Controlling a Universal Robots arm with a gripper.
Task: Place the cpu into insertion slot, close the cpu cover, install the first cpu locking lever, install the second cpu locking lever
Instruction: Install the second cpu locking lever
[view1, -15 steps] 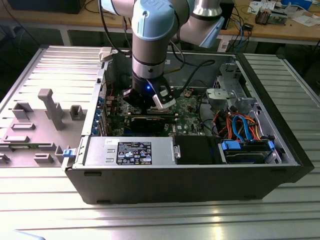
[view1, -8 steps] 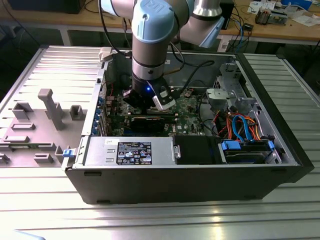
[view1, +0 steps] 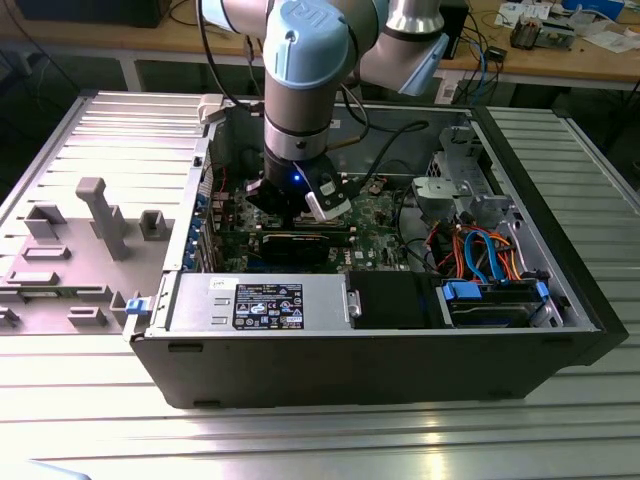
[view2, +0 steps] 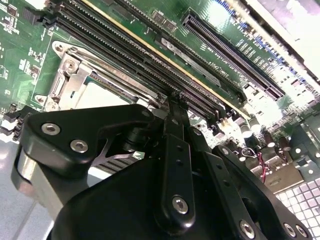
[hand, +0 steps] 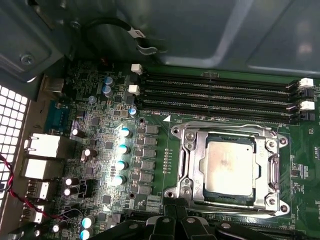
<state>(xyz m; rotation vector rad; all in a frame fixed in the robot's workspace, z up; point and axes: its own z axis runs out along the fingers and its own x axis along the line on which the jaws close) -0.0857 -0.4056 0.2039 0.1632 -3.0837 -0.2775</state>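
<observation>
The cpu (hand: 231, 166) shows its silver-grey top inside the insertion slot (hand: 180, 192) on the green motherboard. The cpu cover (hand: 272, 172), a silver frame with a window, lies flat around the chip. Thin metal lever rods run along the socket's sides; whether they are latched I cannot tell. In the first wrist view, my gripper (hand: 177, 220) hangs just off the socket's near edge. In the second wrist view, the black gripper (view2: 175, 97) looks shut on nothing beside the socket (view2: 67, 75). In the exterior view, the gripper (view1: 293, 218) reaches down into the open computer case.
Long black memory slots (hand: 220, 95) run past the socket. Capacitors (hand: 122, 150) and rear ports (hand: 42, 147) stand beside it. The case holds a power supply (view1: 260, 305) and a drive bay with blue and orange cables (view1: 490, 255). A grey fixture (view1: 100, 215) stands at the exterior view's left.
</observation>
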